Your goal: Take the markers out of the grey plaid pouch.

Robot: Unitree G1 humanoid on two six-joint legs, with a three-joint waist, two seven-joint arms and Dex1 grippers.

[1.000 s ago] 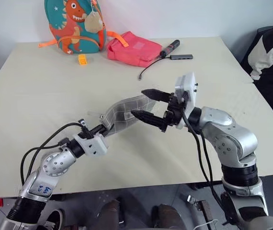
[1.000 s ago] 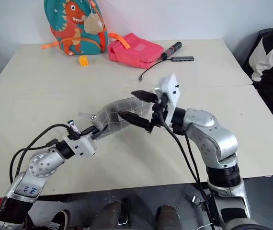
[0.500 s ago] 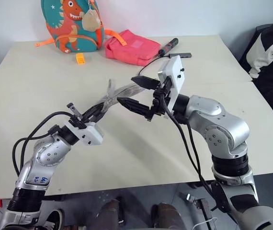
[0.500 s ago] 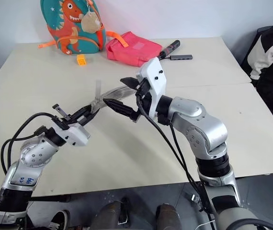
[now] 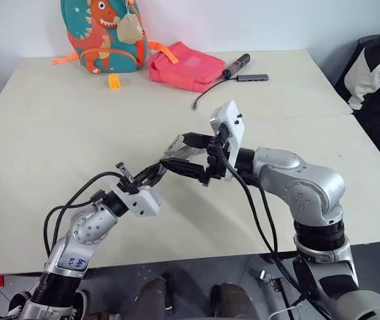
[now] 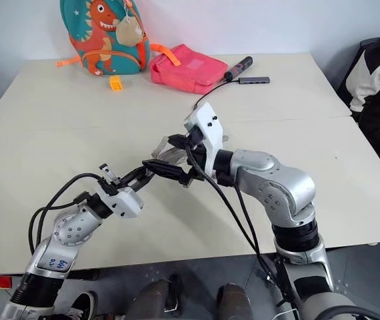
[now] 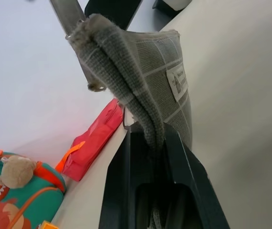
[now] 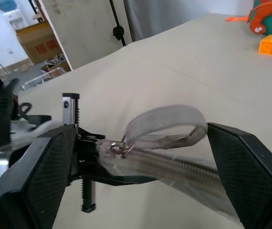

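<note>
The grey plaid pouch (image 7: 160, 62) hangs in the air above the table, pinched at one end by my left gripper (image 5: 155, 175), which is shut on it. Its small white label (image 7: 176, 81) faces outward. The zip's ring pull (image 8: 117, 149) and a grey loop (image 8: 167, 119) are at the held end; the free end lies between the two spread fingers of my right gripper (image 5: 175, 150), which is open and straddles the pouch without touching it. The zip looks closed along the stretch I can see. The markers are hidden.
At the table's far edge stand a dinosaur backpack (image 5: 100, 33), a pink bag (image 5: 187, 67), a small orange block (image 5: 114, 81), and a black-and-red cylinder (image 5: 235, 65) with a cable. A black-and-white cloth (image 5: 377, 80) hangs at the right.
My left gripper has carried the pouch up and to the right, turning it edge-on. The right gripper has swung left and now has its fingers on either side of the pouch's free end.
</note>
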